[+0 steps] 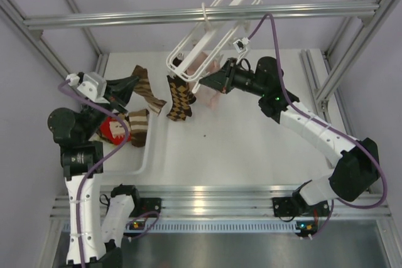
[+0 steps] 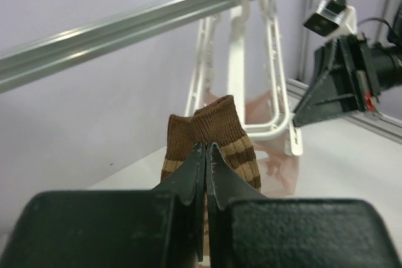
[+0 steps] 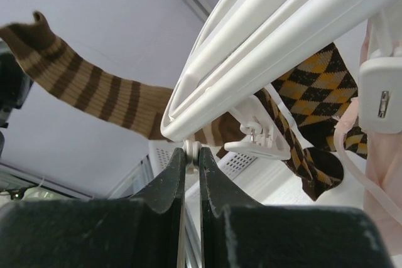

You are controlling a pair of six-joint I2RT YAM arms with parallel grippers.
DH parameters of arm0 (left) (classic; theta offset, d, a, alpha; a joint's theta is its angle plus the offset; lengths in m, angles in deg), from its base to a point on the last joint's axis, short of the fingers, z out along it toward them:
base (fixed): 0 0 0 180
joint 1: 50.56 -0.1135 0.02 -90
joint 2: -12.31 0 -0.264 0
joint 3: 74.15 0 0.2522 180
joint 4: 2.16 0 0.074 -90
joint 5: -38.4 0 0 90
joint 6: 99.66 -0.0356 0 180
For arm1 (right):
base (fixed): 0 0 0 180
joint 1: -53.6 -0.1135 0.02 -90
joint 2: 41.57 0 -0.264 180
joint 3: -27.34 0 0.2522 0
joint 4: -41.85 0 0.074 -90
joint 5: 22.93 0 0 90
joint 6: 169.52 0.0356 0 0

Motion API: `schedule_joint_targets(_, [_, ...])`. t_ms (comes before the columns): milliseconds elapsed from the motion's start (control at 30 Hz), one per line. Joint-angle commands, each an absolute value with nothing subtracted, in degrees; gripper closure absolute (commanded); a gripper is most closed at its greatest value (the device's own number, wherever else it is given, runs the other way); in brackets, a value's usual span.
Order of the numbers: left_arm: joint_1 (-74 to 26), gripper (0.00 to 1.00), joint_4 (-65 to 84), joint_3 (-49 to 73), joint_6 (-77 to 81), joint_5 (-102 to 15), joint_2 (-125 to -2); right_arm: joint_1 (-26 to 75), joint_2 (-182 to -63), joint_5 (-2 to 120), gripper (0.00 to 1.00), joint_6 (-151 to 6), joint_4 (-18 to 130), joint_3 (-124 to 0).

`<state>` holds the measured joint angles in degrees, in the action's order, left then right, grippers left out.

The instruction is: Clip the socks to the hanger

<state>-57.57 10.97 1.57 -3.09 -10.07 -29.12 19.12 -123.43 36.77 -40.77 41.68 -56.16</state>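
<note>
A striped sock [image 2: 213, 123] is clamped in the left gripper [image 2: 206, 150]; beyond it, the lower edge of the hanger [image 2: 237, 61] is pinched tight by the right gripper [image 3: 191, 152], and its hook is hung over the grey rail [image 2: 125, 23]

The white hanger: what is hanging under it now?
A brown and yellow diamond-patterned sock and pale pink fabric hang under the hanger. The hanger's bars and the right hand cover part of the pink fabric, so its full shape is hidden.
</note>
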Motion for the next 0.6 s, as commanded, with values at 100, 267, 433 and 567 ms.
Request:
schedule_joint_targets(100, [-54.18, 1.0, 4.83, -7.47, -9.12, 5.25, -25.49, 20.37, -123.3, 35.79, 1.0, -36.89, 35.84, -55.94])
schedule_joint_targets(267, [-45.75, 1.0, 18.23, -10.02, -28.84, 2.99, -26.54, 20.37, -123.48, 35.0, 1.0, -34.52, 33.56, -54.8])
schedule_joint_targets(433, [-32.21, 1.0, 19.77, -10.82, -37.25, -8.53, -30.22, 20.37, -123.75, 33.94, 1.0, -33.9, 32.85, -54.62])
schedule_joint_targets(567, [-26.93, 1.0, 19.51, -10.9, -39.88, -14.15, -33.74, 20.46, -123.66, 33.68, 1.0, -33.9, 32.59, -54.36])
